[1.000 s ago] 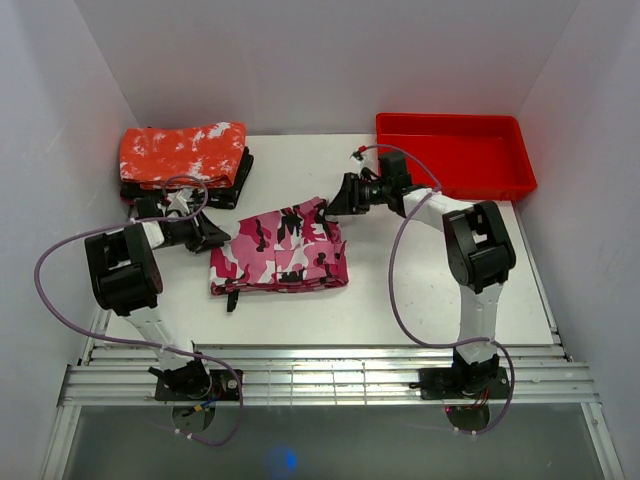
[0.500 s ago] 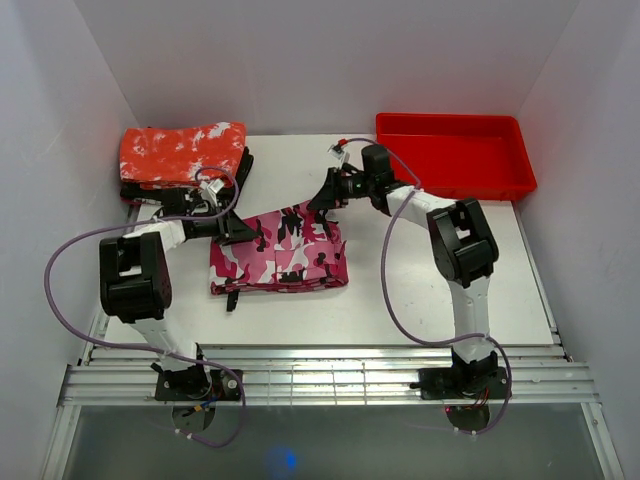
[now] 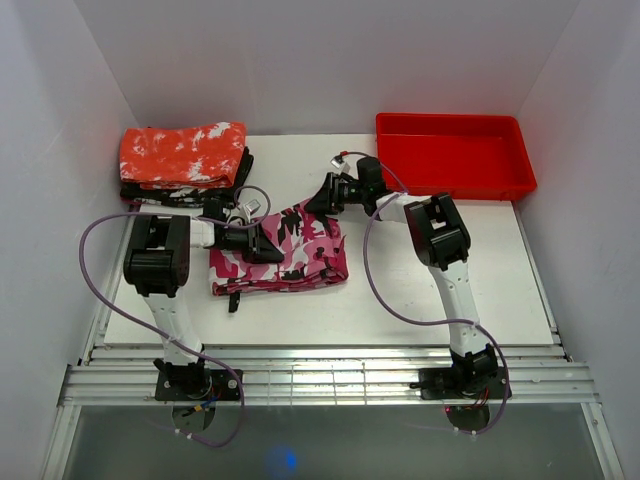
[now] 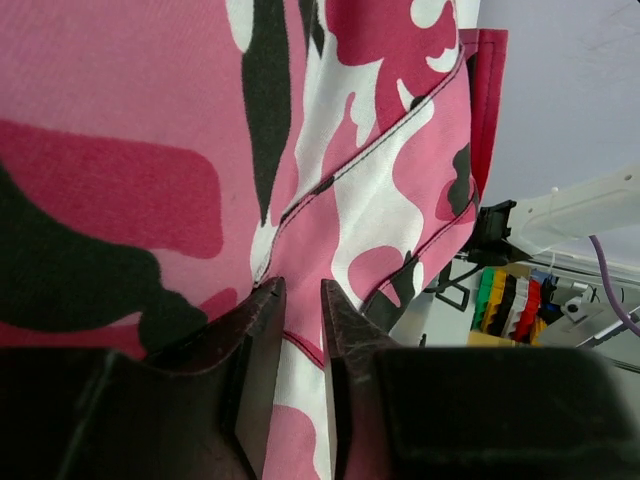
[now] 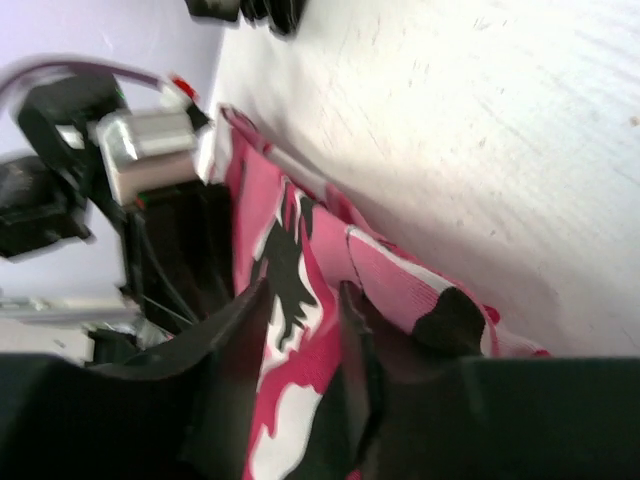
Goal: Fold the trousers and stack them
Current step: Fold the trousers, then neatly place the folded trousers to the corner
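Observation:
The pink camouflage trousers (image 3: 295,258) lie folded into a rough rectangle at the middle of the table. My left gripper (image 3: 264,243) lies low over their left half. In the left wrist view (image 4: 300,290) its jaws stand a narrow gap apart with the camouflage cloth (image 4: 150,150) between them. My right gripper (image 3: 318,197) is at the trousers' far right corner. In the right wrist view (image 5: 303,290) its jaws stand a little apart at a raised fold of the cloth (image 5: 300,330).
A red tray (image 3: 470,190) stands at the back right. A folded red cloth with white speckles (image 3: 183,152) lies on dark folded cloth (image 3: 232,188) at the back left. White walls close in on three sides. The left arm's wrist (image 5: 140,150) shows opposite the right gripper.
My left gripper has moved right from the trousers' left edge to over their left half. My right gripper has moved left, to the far right corner.

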### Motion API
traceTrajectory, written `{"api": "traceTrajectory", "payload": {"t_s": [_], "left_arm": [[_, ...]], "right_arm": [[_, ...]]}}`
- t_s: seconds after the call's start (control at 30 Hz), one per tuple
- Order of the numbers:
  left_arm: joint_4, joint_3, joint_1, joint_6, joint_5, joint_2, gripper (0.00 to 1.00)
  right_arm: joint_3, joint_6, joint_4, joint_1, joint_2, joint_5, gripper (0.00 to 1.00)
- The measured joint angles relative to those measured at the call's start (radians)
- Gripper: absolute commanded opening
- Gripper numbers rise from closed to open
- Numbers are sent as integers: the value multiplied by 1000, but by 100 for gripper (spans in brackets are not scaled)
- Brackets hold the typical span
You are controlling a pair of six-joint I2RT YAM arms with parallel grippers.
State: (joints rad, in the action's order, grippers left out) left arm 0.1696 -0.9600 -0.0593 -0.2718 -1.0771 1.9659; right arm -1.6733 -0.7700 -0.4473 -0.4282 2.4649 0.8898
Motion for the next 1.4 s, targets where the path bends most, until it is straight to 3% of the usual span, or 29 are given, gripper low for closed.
{"api": "traceTrajectory", "payload": {"t_s": [0.03, 0.3, 0.5, 0.63, 0.73, 0.77, 0.93, 1.17, 1.27, 1.4], "left_arm": [[12, -10, 5, 1, -2, 10, 33], [40, -21, 16, 19, -30, 34, 36], [35, -1, 17, 47, -28, -26, 53], [67, 1, 19, 87, 30, -127, 67], [123, -27, 27, 126, 76, -208, 81], [145, -42, 37, 141, 87, -233, 98], [245, -54, 192, 200, 121, -367, 98], [367, -53, 520, 262, 165, -470, 98], [449, -53, 603, 298, 151, -464, 98], [547, -53, 622, 317, 156, -456, 98]], "right_arm": [[2, -37, -27, 3, 5, -5, 51], [12, -175, -110, 26, 19, -20, 57], [0, -130, -81, 40, 4, 38, 57], [95, -34, 32, 56, -138, 82, 61], [232, 63, 141, 63, -343, 89, 68], [268, 100, 183, 60, -414, 90, 69], [344, 370, 418, -3, -626, 14, 73], [325, 805, 754, -230, -669, -361, 74], [288, 942, 792, -383, -668, -497, 75], [235, 1098, 761, -576, -639, -657, 83]]}}
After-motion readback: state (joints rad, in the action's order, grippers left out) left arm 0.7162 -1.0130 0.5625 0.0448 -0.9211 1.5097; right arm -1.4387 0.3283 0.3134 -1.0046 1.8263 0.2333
